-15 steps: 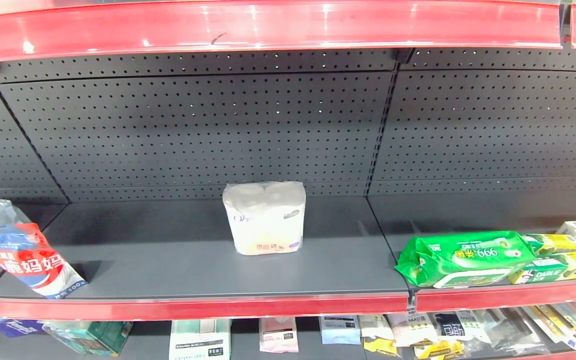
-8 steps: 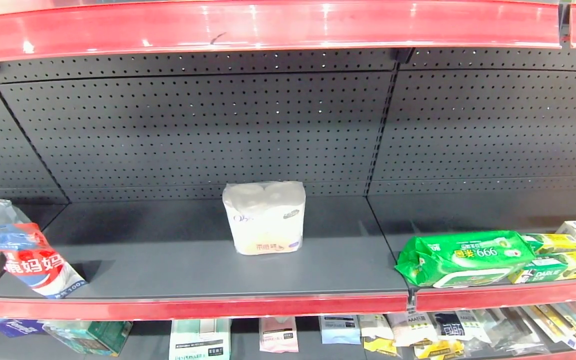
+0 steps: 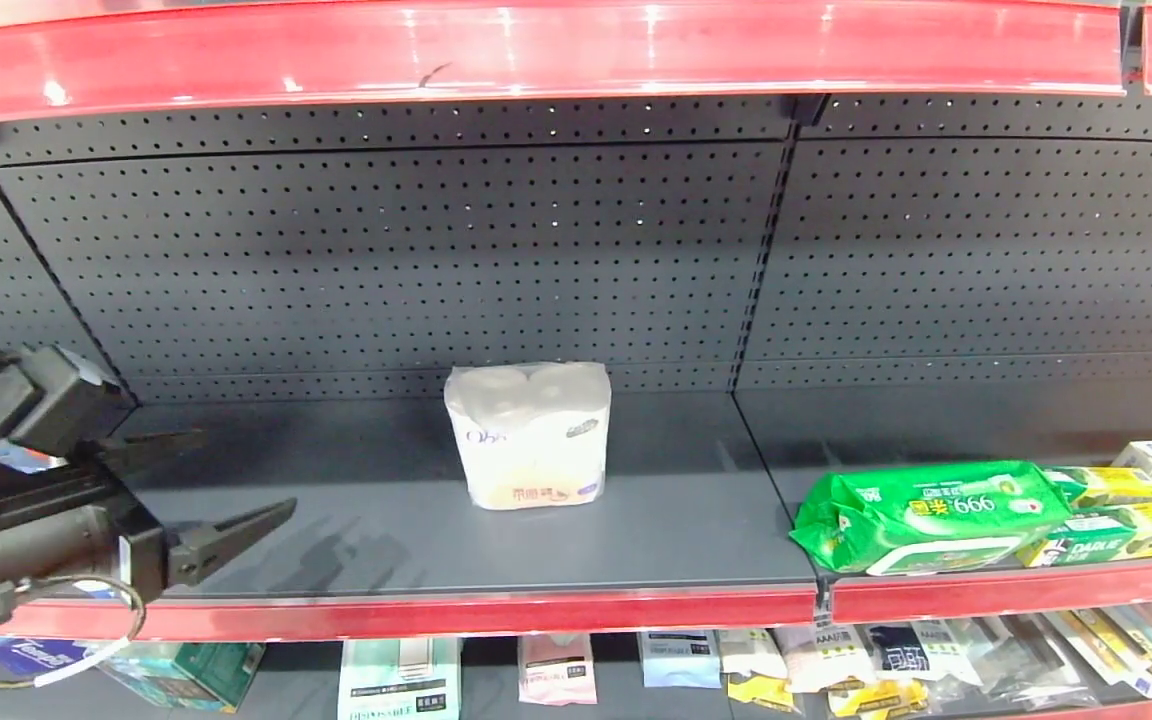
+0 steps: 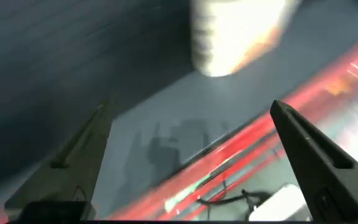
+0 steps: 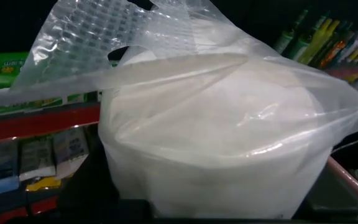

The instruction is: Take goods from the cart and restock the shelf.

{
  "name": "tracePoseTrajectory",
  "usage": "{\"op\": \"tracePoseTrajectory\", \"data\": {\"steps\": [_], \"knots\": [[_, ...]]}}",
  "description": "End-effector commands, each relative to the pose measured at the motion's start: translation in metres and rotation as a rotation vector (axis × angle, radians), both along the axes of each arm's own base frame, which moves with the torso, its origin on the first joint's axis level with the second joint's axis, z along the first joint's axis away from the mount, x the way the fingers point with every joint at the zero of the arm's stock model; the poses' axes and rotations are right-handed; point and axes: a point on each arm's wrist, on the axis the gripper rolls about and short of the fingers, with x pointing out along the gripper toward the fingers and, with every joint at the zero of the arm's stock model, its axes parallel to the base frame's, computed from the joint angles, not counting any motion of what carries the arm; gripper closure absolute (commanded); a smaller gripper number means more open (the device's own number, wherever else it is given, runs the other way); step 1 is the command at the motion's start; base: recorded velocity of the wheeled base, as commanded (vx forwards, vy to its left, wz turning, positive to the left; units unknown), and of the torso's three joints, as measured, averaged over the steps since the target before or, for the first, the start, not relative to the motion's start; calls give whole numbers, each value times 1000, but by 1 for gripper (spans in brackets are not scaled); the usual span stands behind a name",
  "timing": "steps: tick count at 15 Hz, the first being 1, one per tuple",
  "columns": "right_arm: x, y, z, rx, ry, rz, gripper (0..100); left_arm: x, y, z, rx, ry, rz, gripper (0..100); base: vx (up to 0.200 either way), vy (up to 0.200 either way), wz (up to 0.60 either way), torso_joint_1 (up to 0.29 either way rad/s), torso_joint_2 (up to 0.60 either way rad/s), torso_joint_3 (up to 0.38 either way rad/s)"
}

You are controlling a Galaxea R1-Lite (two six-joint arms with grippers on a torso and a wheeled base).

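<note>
White roll pack stands upright on the grey shelf.

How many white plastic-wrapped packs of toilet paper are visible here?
2. One white plastic-wrapped toilet paper pack stands in the middle of the grey metal shelf; a second pack is right in front of the right wrist camera. More may be hidden.

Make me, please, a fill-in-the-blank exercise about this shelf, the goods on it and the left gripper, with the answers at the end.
1. The left gripper hangs at the left end of the shelf with its jaws ____.
2. The pack of paper rolls in the middle of the shelf is ____ in colour.
3. The green pack lies to the robot's ____ of the paper rolls.
4. The front strip of the shelf is ____ in colour.

Answers: open; white; right; red.
</note>
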Motion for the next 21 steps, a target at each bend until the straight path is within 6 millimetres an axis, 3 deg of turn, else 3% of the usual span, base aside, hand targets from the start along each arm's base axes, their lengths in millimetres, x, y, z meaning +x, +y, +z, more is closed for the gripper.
{"op": "tracePoseTrajectory", "data": {"steps": [1,3,6,12,16,21], "knots": [[2,0,0,-4,12,-2,100,39,3,-33,24,82,-149,0,0,0,0,0,0,0],[2,0,0,-17,22,-4,100,56,4,-40,17,67,-254,0,0,0,0,0,0,0],[2,0,-4,-26,34,-4,100,97,6,-51,17,19,-362,0,0,0,0,0,0,0],[1,1,-9,-26,36,-10,100,134,6,-48,-12,-47,-430,0,0,0,0,0,0,0],[-3,0,-12,-28,55,-16,100,144,0,-56,-31,-33,-467,0,0,0,0,0,0,0],[-4,1,-11,-33,55,-18,100,154,-18,-53,-36,-44,-516,0,0,0,0,0,0,0]]}}
